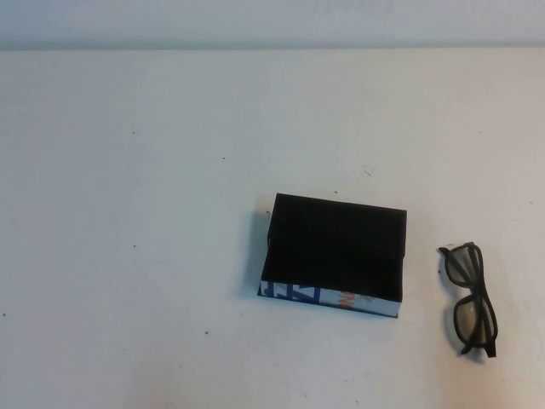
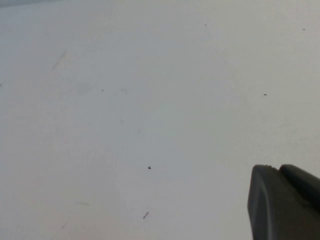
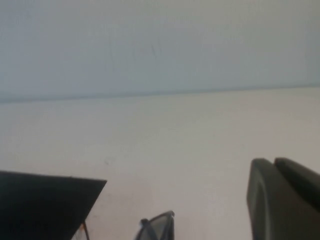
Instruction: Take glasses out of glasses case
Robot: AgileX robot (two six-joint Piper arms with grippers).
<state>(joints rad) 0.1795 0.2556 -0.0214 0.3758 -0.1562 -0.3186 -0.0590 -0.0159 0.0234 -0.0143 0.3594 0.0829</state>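
Observation:
The black glasses case (image 1: 335, 254) lies open at the table's middle, its white, blue and orange printed edge facing me. The black glasses (image 1: 471, 296) lie on the table to the right of the case, apart from it, arms folded. Neither gripper shows in the high view. My right gripper (image 3: 274, 161) is shut and empty, held back near the table's front, with a corner of the case (image 3: 45, 205) and part of the glasses (image 3: 157, 226) ahead of it. My left gripper (image 2: 277, 167) is shut and empty over bare table.
The white table (image 1: 136, 170) carries only small dark specks around the case and glasses. A pale wall (image 1: 272, 21) runs along the far edge of the table.

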